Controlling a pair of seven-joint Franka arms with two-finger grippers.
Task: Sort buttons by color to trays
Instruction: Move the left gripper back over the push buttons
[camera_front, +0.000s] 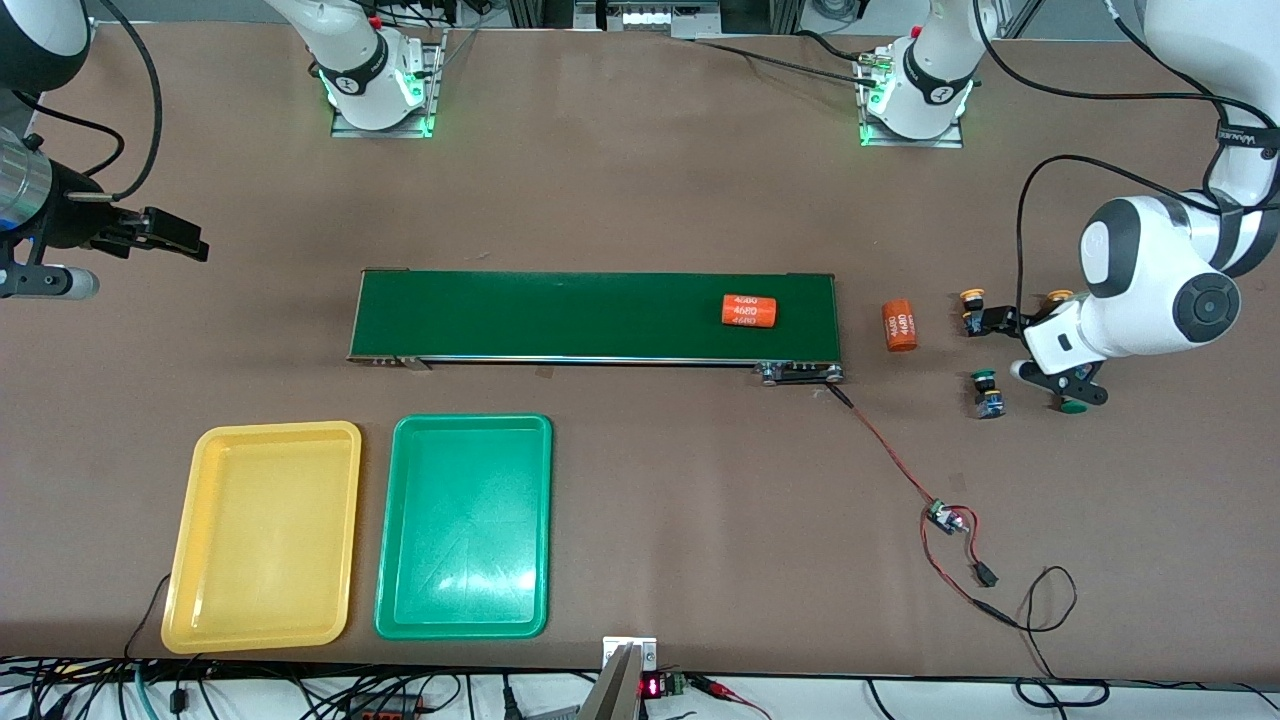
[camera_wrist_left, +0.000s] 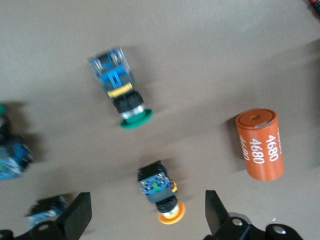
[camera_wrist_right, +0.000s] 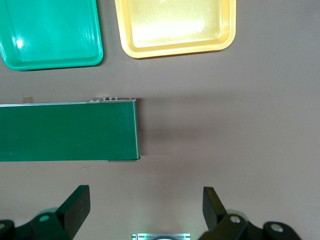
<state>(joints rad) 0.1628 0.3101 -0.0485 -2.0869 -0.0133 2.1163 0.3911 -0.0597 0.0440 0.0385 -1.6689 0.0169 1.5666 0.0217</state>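
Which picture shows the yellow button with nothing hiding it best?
The left wrist view: the yellow button lies whole and close between the left gripper's open jaws. The front view shows it tiny beside that gripper. The right wrist view shows no buttons, only trays and belt.

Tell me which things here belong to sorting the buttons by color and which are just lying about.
Belong:
- yellow-capped buttons
- green-capped buttons
- yellow tray
- green tray
- left gripper, open over the buttons
- right gripper, open, waiting

Lying about:
- conveyor belt
- two orange 4680 cylinders
- wired circuit board
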